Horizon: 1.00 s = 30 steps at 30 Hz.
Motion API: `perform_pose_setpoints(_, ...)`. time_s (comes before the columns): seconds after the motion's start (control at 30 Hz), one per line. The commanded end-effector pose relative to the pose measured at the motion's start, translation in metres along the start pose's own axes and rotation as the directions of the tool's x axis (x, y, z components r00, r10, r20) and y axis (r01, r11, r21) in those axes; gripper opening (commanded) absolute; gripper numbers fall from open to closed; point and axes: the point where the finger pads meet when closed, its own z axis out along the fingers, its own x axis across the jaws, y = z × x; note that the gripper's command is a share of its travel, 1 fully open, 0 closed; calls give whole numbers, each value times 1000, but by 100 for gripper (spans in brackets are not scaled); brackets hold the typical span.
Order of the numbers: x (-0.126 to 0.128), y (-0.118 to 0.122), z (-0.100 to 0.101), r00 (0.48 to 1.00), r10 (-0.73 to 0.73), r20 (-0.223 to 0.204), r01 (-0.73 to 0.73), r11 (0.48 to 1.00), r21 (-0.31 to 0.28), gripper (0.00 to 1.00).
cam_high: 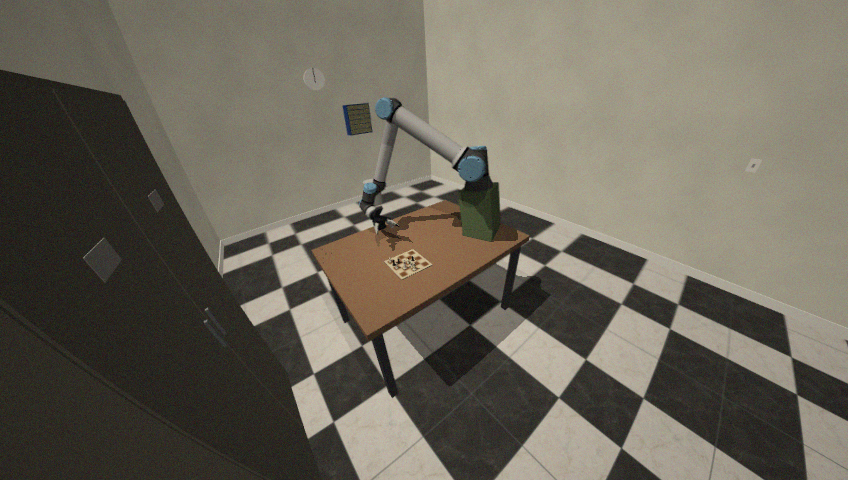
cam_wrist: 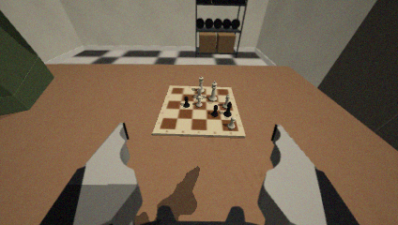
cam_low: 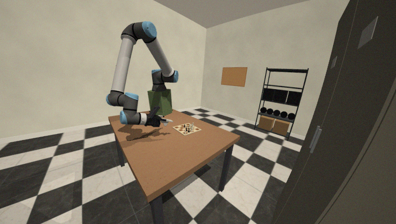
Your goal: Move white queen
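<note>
The chessboard [cam_high: 423, 263] [cam_low: 177, 128] [cam_wrist: 184, 125] lies on the table with several upright pieces. Two tall white pieces stand in its far part in the wrist view, one [cam_wrist: 201, 84] near the far edge and one [cam_wrist: 214, 92] a little nearer and to the right. I cannot tell which is the queen. Smaller white pieces and three black pieces stand around and nearer. The edge letters and numbers are too small to read, so I cannot tell which square is A4. My gripper [cam_high: 387, 227] [cam_low: 168, 122] [cam_wrist: 200, 125] is open and empty, above the table beside the board, not over it.
The wooden table [cam_high: 357, 297] [cam_low: 177, 166] [cam_wrist: 94, 94] carries the board. The green arm pedestal [cam_high: 479, 211] [cam_low: 160, 101] [cam_wrist: 21, 70] stands at one end. A black shelf [cam_low: 280, 104] and a dark cabinet [cam_high: 119, 267] [cam_low: 314, 110] stand away from the table.
</note>
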Motion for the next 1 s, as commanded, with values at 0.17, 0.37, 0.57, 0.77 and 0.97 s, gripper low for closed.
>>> perform_pose_setpoints(0.17, 1, -9, 24, 992, -95, 82, 103, 989, -103, 100)
perform_pose_setpoints(0.37, 2, -22, 63, 951, -216, 221, 267, 935, -235, 100)
perform_pose_setpoints(0.57, 3, -37, 103, 874, -308, 376, 439, 831, -340, 100)
perform_pose_setpoints(0.77, 4, -46, 129, 808, -346, 477, 547, 743, -386, 100)
perform_pose_setpoints(0.97, 5, -61, 173, 673, -369, 640, 710, 564, -422, 100)
